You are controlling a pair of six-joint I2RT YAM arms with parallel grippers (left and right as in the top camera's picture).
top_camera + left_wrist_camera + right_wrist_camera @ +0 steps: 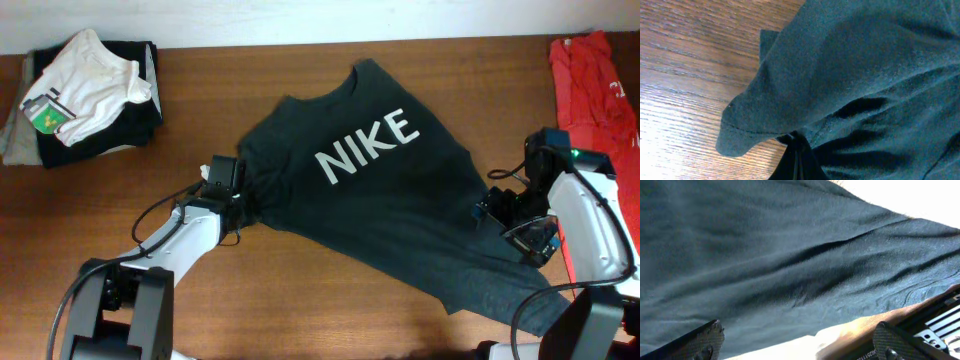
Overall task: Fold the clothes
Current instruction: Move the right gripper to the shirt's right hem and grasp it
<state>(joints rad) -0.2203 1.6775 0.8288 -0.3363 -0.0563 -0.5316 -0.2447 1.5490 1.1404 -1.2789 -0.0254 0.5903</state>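
— Black shirt (865,75) fills my left wrist view; the left gripper (797,157) is pinched tight on a bunch of it at its left edge.
— And the right?
— Right gripper (795,347) gapes wide at the shirt's right edge, holding nothing. Shirt lies skewed and rumpled across the middle of the table (300,310), lettering up.
— Handling?
— Light and limp, I judge; it'll drag and crease. I'd take hemmed edges or corners, not loose middle cloth.

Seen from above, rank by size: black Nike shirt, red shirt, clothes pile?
1. Black shirt
2. Pile
3. Red shirt, cut off by the picture's edge, so 2 and 3 are unsure.
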